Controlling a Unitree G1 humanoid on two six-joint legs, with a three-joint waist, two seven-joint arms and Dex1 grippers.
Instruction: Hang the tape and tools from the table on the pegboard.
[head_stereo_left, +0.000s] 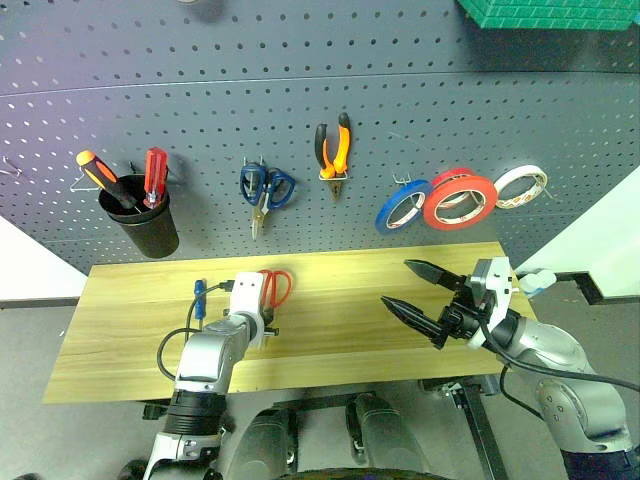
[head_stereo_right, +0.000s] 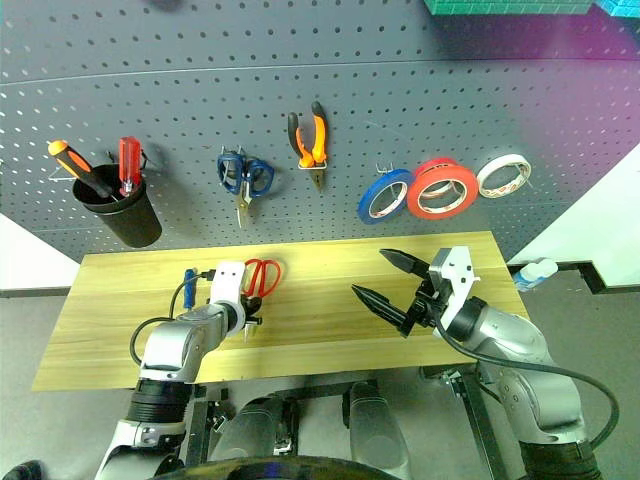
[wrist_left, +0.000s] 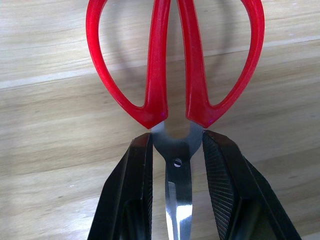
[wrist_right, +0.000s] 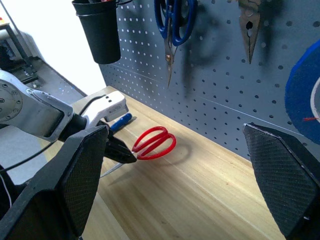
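Red-handled scissors (wrist_left: 155, 75) lie on the light wood table (head_stereo_left: 350, 330), handles toward the pegboard (head_stereo_left: 300, 90). My left gripper (wrist_left: 177, 142) is shut on them at the pivot, one finger on each side of the blades. A small blue-handled screwdriver (head_stereo_left: 199, 298) lies just left of that gripper. My right gripper (head_stereo_left: 397, 282) hangs open above the table's right half, nothing between its fingers. The big red tape (head_stereo_left: 460, 198) and the orange-and-black pliers (head_stereo_left: 334, 150) hang on pegboard hooks.
On the pegboard hang a black cup (head_stereo_left: 145, 225) holding an orange and a red screwdriver, blue-handled scissors (head_stereo_left: 265, 190), a blue roll (head_stereo_left: 402, 207) and a red-and-white roll (head_stereo_left: 521, 186). A green crate (head_stereo_left: 540, 12) sits at the top right.
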